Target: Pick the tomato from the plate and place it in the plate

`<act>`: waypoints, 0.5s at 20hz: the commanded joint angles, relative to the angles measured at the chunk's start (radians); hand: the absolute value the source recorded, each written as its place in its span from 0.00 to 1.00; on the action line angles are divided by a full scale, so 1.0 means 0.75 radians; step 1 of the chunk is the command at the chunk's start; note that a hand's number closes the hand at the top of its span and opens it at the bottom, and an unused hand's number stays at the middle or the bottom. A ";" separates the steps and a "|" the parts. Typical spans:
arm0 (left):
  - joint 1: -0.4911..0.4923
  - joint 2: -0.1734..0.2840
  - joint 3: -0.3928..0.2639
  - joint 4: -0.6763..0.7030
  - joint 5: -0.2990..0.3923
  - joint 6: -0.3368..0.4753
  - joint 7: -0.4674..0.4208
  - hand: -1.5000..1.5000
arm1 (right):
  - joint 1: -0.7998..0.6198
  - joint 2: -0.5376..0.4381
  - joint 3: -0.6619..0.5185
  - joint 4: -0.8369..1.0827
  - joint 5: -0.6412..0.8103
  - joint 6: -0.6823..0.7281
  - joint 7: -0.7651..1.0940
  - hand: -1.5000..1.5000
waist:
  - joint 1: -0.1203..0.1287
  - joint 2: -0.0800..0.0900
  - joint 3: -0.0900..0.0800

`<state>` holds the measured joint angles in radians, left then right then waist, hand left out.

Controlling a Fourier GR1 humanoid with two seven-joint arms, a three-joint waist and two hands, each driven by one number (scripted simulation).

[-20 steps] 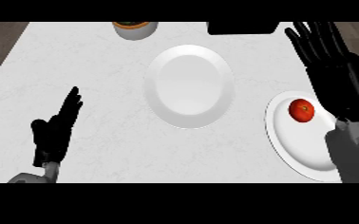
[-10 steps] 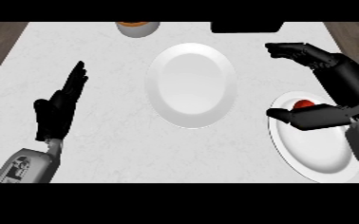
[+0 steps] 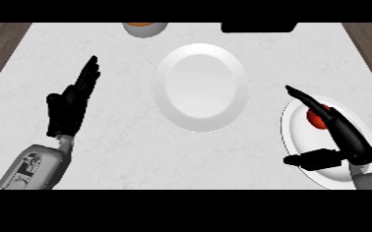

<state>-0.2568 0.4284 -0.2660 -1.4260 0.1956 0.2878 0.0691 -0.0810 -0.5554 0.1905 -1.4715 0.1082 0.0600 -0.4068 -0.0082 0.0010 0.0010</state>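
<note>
Left hand (image 3: pixel 69 105), well to the left of the centre plate (image 3: pixel 201 87): open, fingers straight and pointing up and away, grey forearm (image 3: pixel 36 164) entering from the lower edge. Right hand (image 3: pixel 338 130), to the right of that plate: fingers pointing towards it, thumb (image 3: pixel 312 159) spread apart below them, nothing enclosed.

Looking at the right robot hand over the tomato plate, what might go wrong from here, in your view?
1. The right robot hand lies over the tomato, fingers bent, hiding part of it; closing from here might nudge it instead of gripping it.
2. The tomato's plate lies by the counter's right edge; a push could shift it.
3. The centre plate is apart from it, so the tomato could roll off if released early.
</note>
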 commanded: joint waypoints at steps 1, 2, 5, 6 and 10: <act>-0.020 -0.001 0.014 0.008 -0.028 -0.006 0.011 0.50 | 0.074 -0.095 -0.126 0.048 0.070 -0.070 -0.253 0.00 | -0.004 -0.002 0.000; -0.001 -0.056 0.000 0.046 -0.046 0.022 -0.031 0.50 | 0.078 -0.129 -0.157 -0.040 0.060 -0.068 -0.184 0.00 | -0.010 -0.003 -0.001; -0.013 -0.041 0.015 -0.060 -0.042 0.000 0.096 0.50 | 0.098 -0.209 -0.256 -0.176 -0.001 0.021 -0.080 0.00 | -0.003 -0.006 -0.002; -0.077 -0.037 0.066 0.100 -0.019 -0.063 0.011 0.50 | 0.133 -0.231 -0.233 -0.233 0.057 0.008 -0.022 0.00 | -0.015 -0.003 -0.003; -0.004 -0.009 0.058 0.021 -0.026 -0.052 -0.003 0.50 | 0.061 -0.473 -0.228 -0.248 0.159 0.166 0.260 0.00 | 0.000 -0.008 -0.006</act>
<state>-0.2695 0.4126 -0.2322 -1.4029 0.1767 0.2583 0.0719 -0.0300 -0.7781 0.0380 -1.6106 0.1807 0.1058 -0.3379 -0.0106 -0.0025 -0.0017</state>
